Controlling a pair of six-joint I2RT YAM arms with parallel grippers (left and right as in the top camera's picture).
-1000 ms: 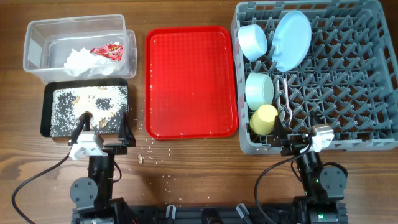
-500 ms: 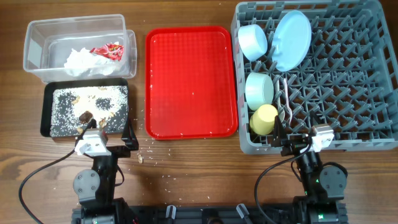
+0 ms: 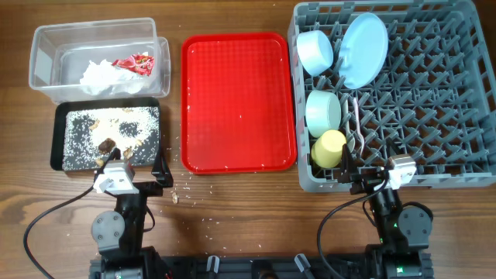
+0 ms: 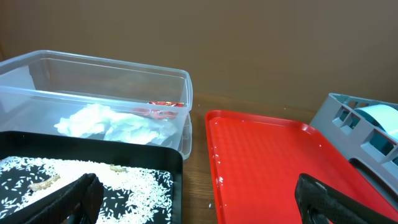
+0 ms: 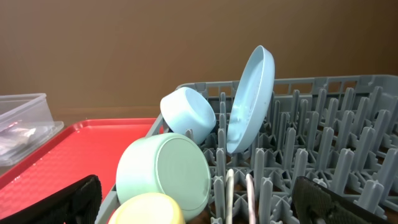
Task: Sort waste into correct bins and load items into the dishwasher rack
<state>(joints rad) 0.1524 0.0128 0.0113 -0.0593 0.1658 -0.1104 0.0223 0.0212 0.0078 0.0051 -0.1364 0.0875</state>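
The left gripper (image 3: pixel 136 165) sits at the bottom left, its black fingers spread wide and empty, just below the shallow black tray (image 3: pixel 56 143). The tray is speckled with white rice (image 3: pixel 81 132) and a few brown scraps (image 3: pixel 107 143). Above it, in the upper left, the clear plastic tub (image 3: pixel 46 43) holds crumpled tissue (image 3: pixel 99 76) and a glossy red-and-white wrapper (image 3: pixel 136 63). A flat red tray (image 3: pixel 239 101) lies in the middle. At right, the grey lattice rack (image 3: pixel 442 101) carries a round blue plate (image 3: pixel 364 48) on edge, 2 pale bowls (image 3: pixel 314 50) on their sides, a yellow cup (image 3: pixel 328 147) and white spoons (image 3: pixel 356 128). The right gripper (image 3: pixel 370 177) hangs wide and empty at the rack's lower edge. Stray grains (image 3: pixel 186 182) dot the wooden table (image 3: pixel 232 217).
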